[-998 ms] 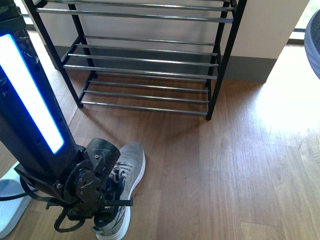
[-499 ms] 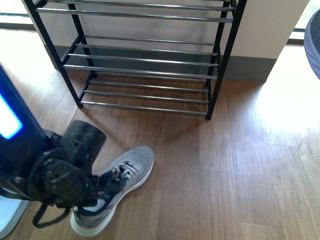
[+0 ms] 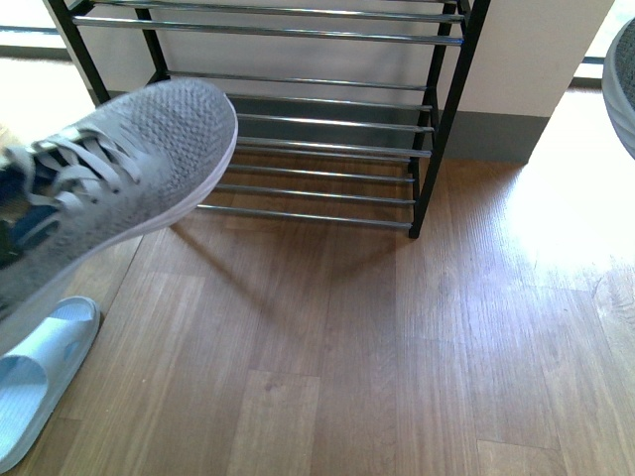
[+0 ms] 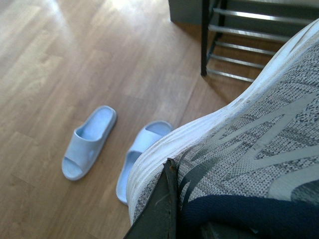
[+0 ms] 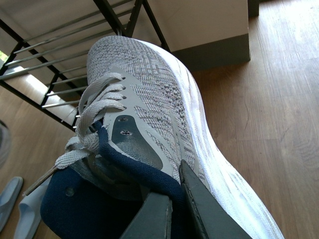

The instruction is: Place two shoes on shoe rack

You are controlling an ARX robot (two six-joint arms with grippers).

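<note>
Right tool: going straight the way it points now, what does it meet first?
Probably the shoe rack: the right tool, shut on the grey sneaker, aims it toe-first at the rods. Depth is unclear.

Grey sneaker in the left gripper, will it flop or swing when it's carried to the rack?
Probably keeps its shape: the grey sneaker hangs off the floor without sagging, and its thick white sole looks stiff. The fingers pinch only the soft navy collar, so it may pivot or swing. The knit upper likely grips rather than slips.
</note>
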